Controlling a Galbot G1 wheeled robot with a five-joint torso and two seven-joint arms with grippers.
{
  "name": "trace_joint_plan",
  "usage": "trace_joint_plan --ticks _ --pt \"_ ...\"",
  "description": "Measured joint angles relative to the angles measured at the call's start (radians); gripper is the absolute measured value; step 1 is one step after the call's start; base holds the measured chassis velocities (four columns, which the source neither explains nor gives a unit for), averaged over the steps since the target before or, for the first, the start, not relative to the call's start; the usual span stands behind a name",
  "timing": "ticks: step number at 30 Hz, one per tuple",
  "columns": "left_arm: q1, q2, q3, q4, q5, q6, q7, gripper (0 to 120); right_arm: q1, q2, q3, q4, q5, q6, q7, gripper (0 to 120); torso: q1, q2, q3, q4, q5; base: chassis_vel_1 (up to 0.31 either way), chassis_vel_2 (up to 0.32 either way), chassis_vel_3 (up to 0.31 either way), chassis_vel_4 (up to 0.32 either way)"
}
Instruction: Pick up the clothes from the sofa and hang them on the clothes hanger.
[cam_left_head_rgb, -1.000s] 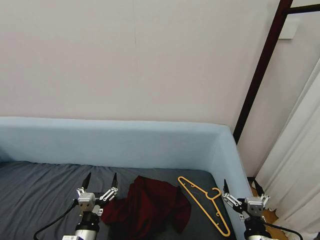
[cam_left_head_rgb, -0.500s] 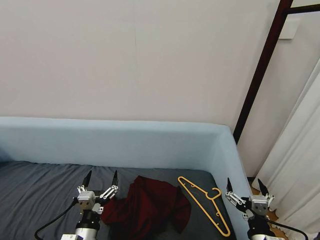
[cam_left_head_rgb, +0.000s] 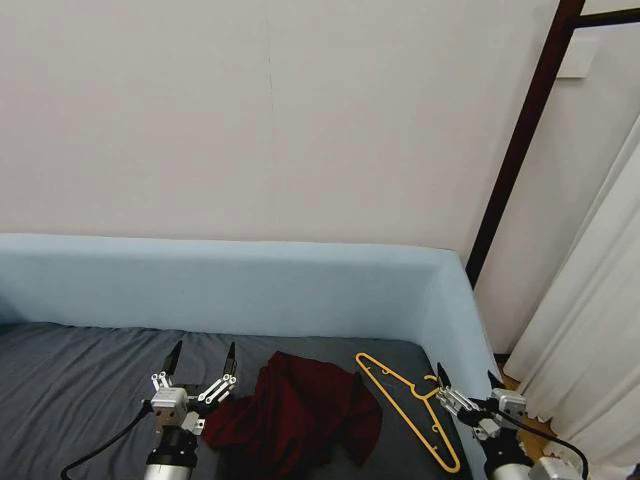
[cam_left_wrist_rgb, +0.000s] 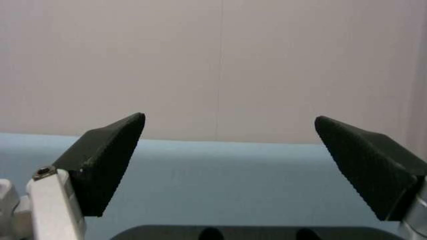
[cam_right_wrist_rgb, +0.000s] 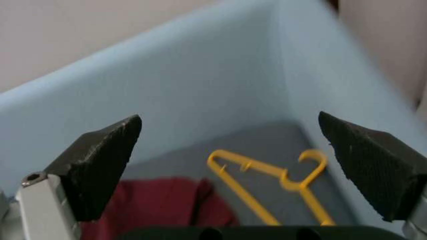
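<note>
Clothes (cam_left_head_rgb: 300, 420): dark red cloth, matt, creased; hanger (cam_right_wrist_rgb: 290, 182): yellow plastic, smooth. Sofa (cam_left_head_rgb: 250, 285): matt blue fabric; seat (cam_left_head_rgb: 80, 370): grey cloth, matt.

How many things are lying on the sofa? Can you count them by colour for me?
Red clothes: 1 heap
Yellow hanger: 1
Total: 2 things

My right gripper (cam_left_head_rgb: 466, 376) has swung toward my left and tilted since a second ago. Its inner fingertip now stands just beside the hook of the yellow hanger (cam_left_head_rgb: 408, 412), where before it hung off to the side.
</note>
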Motion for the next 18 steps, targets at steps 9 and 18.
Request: trace_joint_plan --ticks 9,18 --pt "0.039 -0.01 -0.01 -0.04 0.063 -0.034 -0.005 100 0.224 0.003 -0.137 -0.145 0.371 -0.1 0.085 100 0.0 0.0 0.0 0.0004 0.0004 0.0 0.0 0.0 0.0" --pt "0.057 -0.038 -0.004 -0.048 0.083 -0.032 -0.007 100 0.437 0.126 -0.293 -0.339 0.413 -0.154 0.191 100 0.0 0.0 0.0 0.0005 0.0001 0.0 0.0 0.0 0.0"
